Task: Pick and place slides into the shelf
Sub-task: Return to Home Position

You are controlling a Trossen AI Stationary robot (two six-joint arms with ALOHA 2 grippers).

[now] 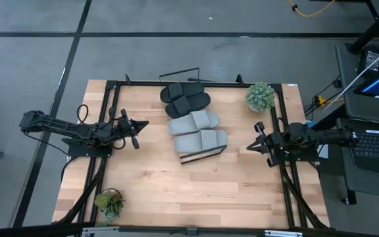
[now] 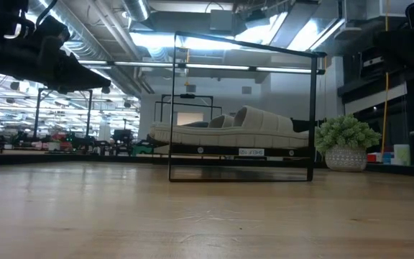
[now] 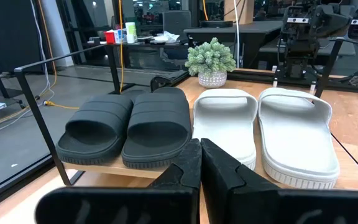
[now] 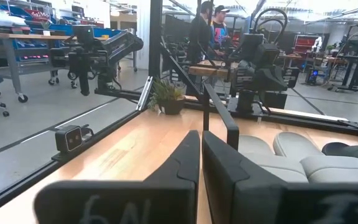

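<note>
**Full shelf (image 1: 202, 155) at mid-worktop (image 1: 163, 191)**

Slanted light-wood board, dark brown front edge, thin black wire frame. On it, side by side in one row: two matte black slides (image 1: 189, 104) at the far end, two light grey slides (image 1: 195, 122) nearer, all rubber, open-toed, each with one broad strap. Left end effector (image 1: 142, 124) left of the shelf, well apart from it, fingers pressed together, holding nothing. Right end effector (image 1: 252, 146) right of the shelf, likewise closed and empty. Bushy potted plant (image 1: 260, 96) at the far right corner.

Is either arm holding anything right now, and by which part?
Nothing. The left end effector and right end effector are shut and empty.
</note>
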